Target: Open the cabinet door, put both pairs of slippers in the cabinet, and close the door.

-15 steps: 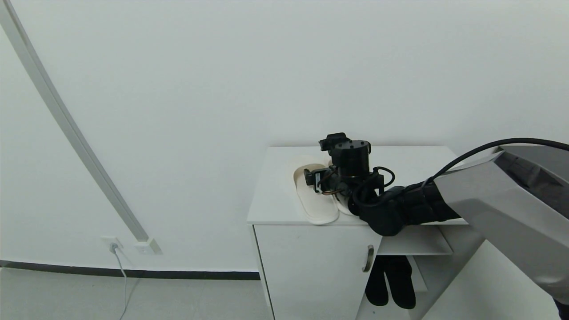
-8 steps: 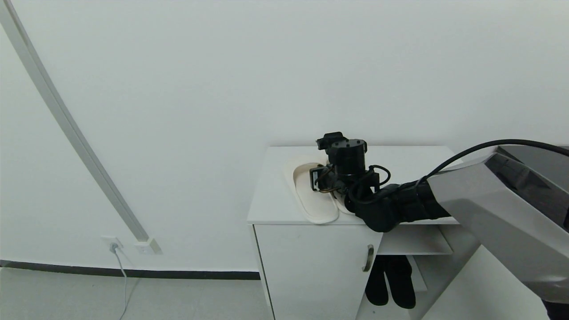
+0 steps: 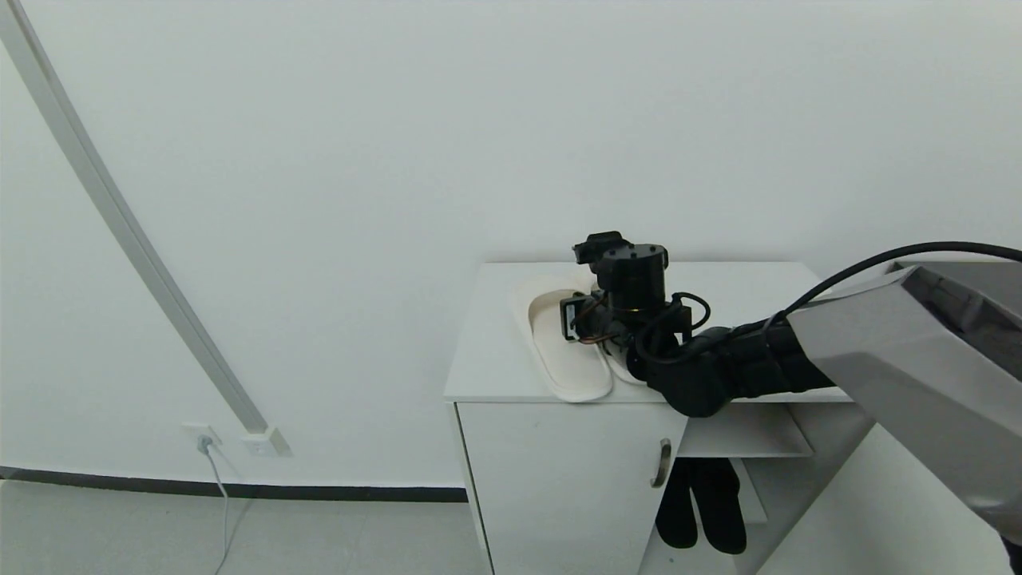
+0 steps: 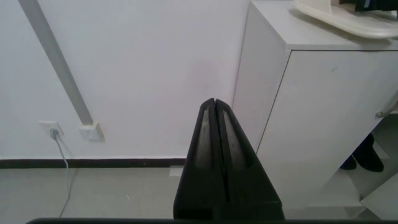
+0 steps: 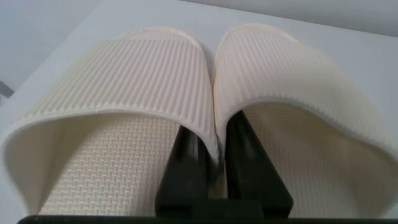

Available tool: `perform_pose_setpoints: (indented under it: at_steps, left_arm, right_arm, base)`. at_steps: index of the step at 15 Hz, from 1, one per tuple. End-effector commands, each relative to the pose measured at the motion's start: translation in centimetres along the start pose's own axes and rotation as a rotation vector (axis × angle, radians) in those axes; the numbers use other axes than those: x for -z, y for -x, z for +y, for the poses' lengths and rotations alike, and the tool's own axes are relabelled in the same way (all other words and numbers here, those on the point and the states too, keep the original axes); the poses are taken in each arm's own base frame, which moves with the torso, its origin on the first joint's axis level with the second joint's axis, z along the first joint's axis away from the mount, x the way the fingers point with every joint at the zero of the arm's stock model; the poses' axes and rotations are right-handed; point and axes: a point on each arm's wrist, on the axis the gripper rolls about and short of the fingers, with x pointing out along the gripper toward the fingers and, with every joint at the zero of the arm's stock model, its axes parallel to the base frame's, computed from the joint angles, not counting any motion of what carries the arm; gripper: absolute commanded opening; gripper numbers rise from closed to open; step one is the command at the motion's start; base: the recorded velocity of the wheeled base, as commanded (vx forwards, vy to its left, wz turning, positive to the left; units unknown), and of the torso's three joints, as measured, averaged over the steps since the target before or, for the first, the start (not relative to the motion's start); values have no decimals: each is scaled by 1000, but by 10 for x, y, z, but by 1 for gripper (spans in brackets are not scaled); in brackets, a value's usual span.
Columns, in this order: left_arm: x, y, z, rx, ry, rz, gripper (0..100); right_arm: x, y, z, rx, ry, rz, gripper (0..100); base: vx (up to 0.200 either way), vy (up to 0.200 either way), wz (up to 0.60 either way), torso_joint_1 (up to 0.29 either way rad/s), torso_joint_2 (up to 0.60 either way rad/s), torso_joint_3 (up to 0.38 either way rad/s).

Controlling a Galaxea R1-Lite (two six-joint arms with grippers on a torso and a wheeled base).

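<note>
Right pincer [image 5: 213, 148] gripped the cream slippers [image 5: 124, 87] by their adjoining upper edges (light, pliable foam, by appearance), one finger inside each.

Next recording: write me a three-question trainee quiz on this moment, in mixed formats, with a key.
1. True or false: the black slippers are already inside the cabinet.
2. Where are the right gripper fingers relative to the cream slippers on the cabinet top? A: one finger inside each slipper, with the inner walls between them. B: both inside one slipper. C: hanging clear above them.
3. Fill in the blank: the left gripper, held low beside the cabinet, is ____ (open or shut).

Key: 1 true; 2 A; 3 shut.
</note>
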Motion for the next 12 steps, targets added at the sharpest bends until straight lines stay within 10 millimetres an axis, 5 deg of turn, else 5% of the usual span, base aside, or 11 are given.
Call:
perform_pose_setpoints:
  at_steps: [1,8,12]
  left_arm:
    - [0,0,0,0,0,1,0]
    - [0,0,0,0,0,1,0]
    - [0,0,0,1,0,1,0]
  right_arm:
    - [-20,34,-7,-17,-10,-10,0]
    - [-8,125,-30,-175,-10,29,0]
    - [0,164,-21,-264,-14,61,0]
  base:
    - [0,0,0,0,0,0]
    - [0,0,0,0,0,0]
    - [0,0,0,0,0,0]
